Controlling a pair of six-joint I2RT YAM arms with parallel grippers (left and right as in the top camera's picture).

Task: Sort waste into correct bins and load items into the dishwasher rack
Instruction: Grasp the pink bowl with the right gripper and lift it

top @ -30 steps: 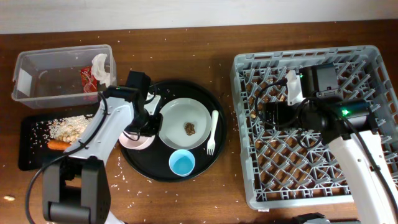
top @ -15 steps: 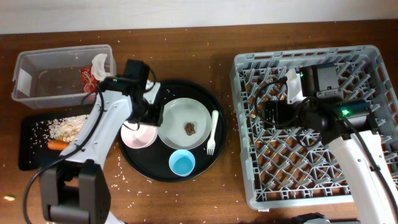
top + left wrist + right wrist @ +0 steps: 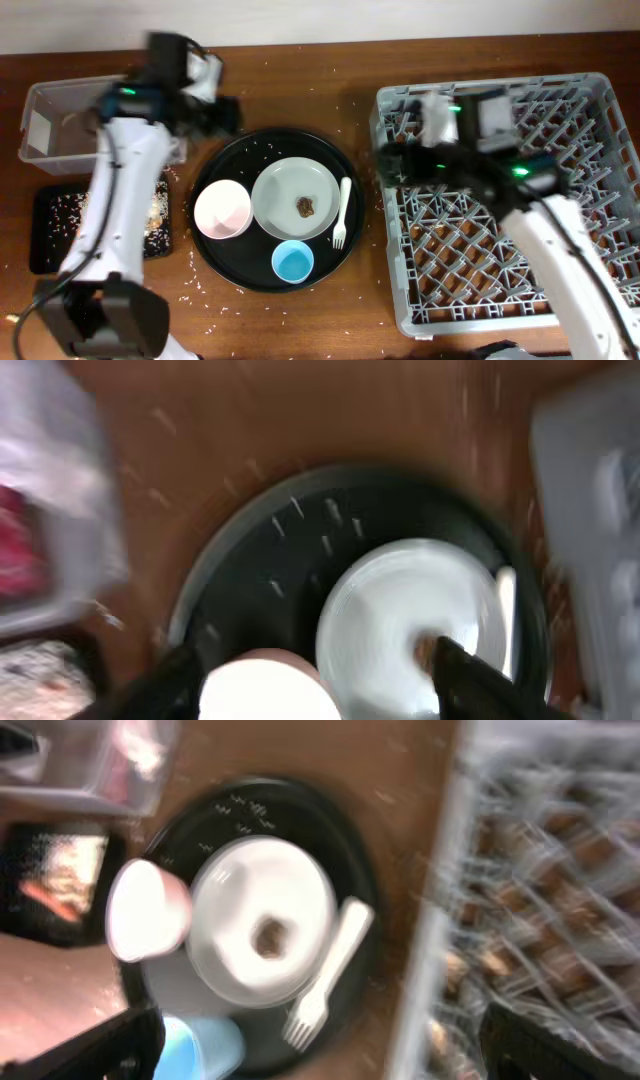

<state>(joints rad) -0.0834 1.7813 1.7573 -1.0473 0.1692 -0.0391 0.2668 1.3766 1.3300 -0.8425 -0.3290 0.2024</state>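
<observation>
The small white bowl (image 3: 222, 210) stands upright on the round black tray (image 3: 240, 150), touching the white plate (image 3: 295, 190), which carries a brown food scrap (image 3: 305, 206). The light blue cup (image 3: 292, 262) and white fork (image 3: 342, 212) also lie on that tray. My left gripper (image 3: 222, 115) is open and empty, raised beside the clear box (image 3: 60, 125); its wrist view looks down on the bowl (image 3: 262, 690) and plate (image 3: 400, 610). My right gripper (image 3: 385, 165) is open and empty over the left edge of the dishwasher rack (image 3: 500, 290). Rice (image 3: 62, 205) lies in the shallow black tray (image 3: 45, 255).
A red blur, probably the wrapper (image 3: 20, 550), shows inside the clear box. An orange streak, likely the carrot (image 3: 45, 892), lies in the shallow black tray. Rice grains are scattered over the brown table (image 3: 300, 75). My left arm hides part of both bins.
My left gripper opened and let go of the bowl, which now stands on the round tray. The left arm swung up toward the clear box. My right arm moved left to the rack's edge.
</observation>
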